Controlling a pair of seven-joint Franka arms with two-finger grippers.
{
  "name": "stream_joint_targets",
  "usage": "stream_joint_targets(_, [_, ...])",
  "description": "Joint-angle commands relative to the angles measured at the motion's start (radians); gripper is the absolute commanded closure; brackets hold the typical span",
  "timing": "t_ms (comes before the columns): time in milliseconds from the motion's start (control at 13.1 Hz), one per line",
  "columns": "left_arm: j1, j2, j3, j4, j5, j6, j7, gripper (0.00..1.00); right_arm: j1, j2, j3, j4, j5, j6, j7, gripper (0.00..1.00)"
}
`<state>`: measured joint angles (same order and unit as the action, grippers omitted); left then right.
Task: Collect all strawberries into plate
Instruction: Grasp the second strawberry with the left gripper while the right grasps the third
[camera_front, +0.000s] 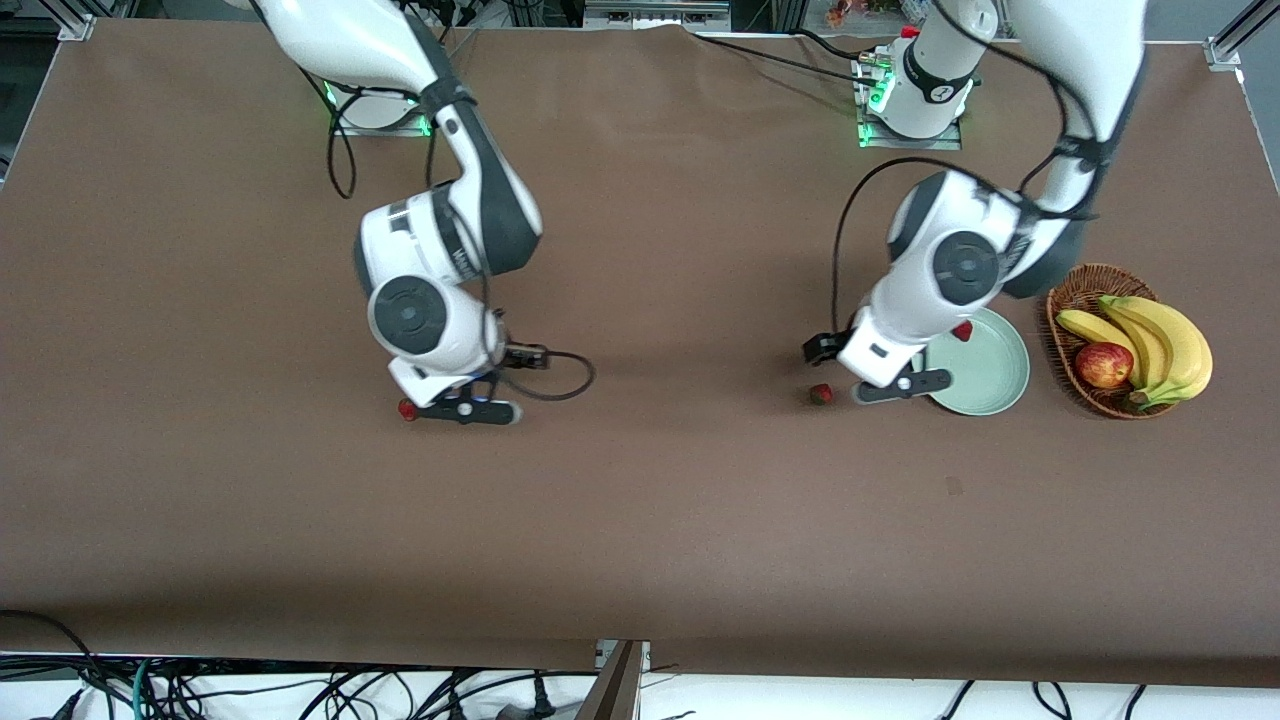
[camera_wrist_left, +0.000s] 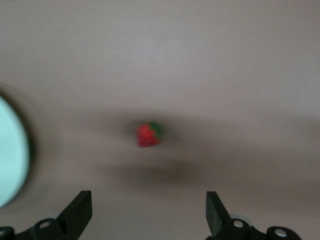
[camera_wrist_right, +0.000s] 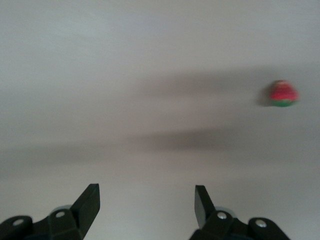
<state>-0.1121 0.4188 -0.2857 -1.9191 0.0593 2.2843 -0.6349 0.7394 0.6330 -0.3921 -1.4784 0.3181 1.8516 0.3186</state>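
Three strawberries: one (camera_front: 962, 331) on the plate (camera_front: 1000, 385), one (camera_front: 821, 394) beside it under my empty, spread left gripper (camera_wrist_left: 149, 212), one (camera_front: 406, 410) by my empty, parted right gripper (camera_wrist_right: 146, 210); next I lower and pinch.

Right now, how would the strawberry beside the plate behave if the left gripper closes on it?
The strawberry looks small and rounded, so it may roll if a finger nudges it first. It is probably light and soft; gentle closing seems wise. It lies on the bare table near the plate, with the left gripper open above it.
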Motion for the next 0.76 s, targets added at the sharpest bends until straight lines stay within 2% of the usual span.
stream_joint_targets(0, [0.000,0.136,-0.007,0.023,0.109,0.127,-0.087,0.00,0.009,-0.053,-0.060,-0.175,0.012,0.098,-0.198,0.15])
stream_joint_targets(229, [0.002,0.221,0.000,0.083,0.145,0.133,-0.088,0.00,-0.047,-0.047,-0.067,-0.247,0.012,0.199,-0.361,0.15])
stream_joint_targets(459, [0.002,0.224,0.000,0.078,0.145,0.132,-0.088,0.00,-0.083,-0.026,-0.065,-0.267,0.013,0.256,-0.418,0.15])
stream_joint_targets(535, [0.002,0.224,0.000,0.078,0.143,0.130,-0.089,0.17,-0.083,-0.012,-0.067,-0.269,0.013,0.280,-0.421,0.15])
stream_joint_targets(611, [0.002,0.222,0.000,0.077,0.143,0.126,-0.092,0.45,-0.086,-0.001,-0.065,-0.272,0.015,0.299,-0.441,0.15])
stream_joint_targets(688, [0.002,0.222,0.002,0.077,0.143,0.124,-0.106,0.62,-0.100,0.001,-0.065,-0.281,0.027,0.310,-0.466,0.15])
